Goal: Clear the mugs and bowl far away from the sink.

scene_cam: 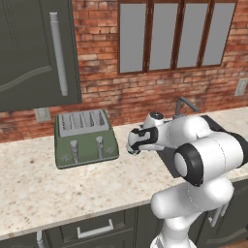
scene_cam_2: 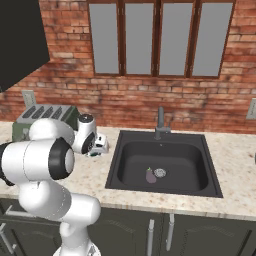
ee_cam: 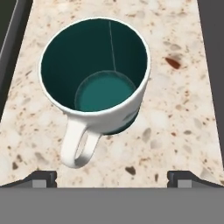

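On the counter (ee_cam: 183, 109), just beside the left rim of the sink (scene_cam_2: 162, 165), the white mug (ee_cam: 94, 81) stands upright. Above it the gripper (ee_cam: 111, 177) hangs spread wide and empty, likely lined up to grasp it.

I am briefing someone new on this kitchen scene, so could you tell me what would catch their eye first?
First, the white mug with its teal lining, standing upright on the speckled counter right below the open gripper, handle toward the camera. Next, the big white arm bent over the counter between the green toaster and the dark sink, where a small purple thing lies by the drain.
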Controlling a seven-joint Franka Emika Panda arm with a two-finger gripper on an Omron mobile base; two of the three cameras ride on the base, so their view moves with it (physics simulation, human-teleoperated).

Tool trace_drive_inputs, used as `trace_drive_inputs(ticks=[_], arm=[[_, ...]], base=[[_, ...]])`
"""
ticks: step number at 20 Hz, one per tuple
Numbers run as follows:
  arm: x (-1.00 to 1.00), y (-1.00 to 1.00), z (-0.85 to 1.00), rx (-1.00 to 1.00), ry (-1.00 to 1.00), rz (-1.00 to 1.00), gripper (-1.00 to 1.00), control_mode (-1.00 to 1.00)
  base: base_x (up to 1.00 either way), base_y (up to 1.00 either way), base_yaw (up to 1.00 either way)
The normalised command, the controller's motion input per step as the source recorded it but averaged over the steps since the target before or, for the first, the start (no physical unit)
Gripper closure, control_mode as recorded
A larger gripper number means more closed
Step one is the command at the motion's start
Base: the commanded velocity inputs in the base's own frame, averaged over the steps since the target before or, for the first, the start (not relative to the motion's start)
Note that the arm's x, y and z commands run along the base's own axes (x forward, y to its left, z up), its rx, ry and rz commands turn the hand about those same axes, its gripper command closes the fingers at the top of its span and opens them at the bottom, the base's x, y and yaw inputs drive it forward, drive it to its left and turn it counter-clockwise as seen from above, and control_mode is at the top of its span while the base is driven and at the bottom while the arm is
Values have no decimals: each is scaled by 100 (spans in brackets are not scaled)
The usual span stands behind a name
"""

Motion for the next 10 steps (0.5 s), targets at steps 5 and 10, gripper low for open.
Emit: trace_drive_inputs(ticks=[5,10], arm=[[12,0,-10,0,-3,0,-100,-100],[24,0,-16,0,-3,0,-100,-100]], base=[[0,0,0],[0,0,0]])
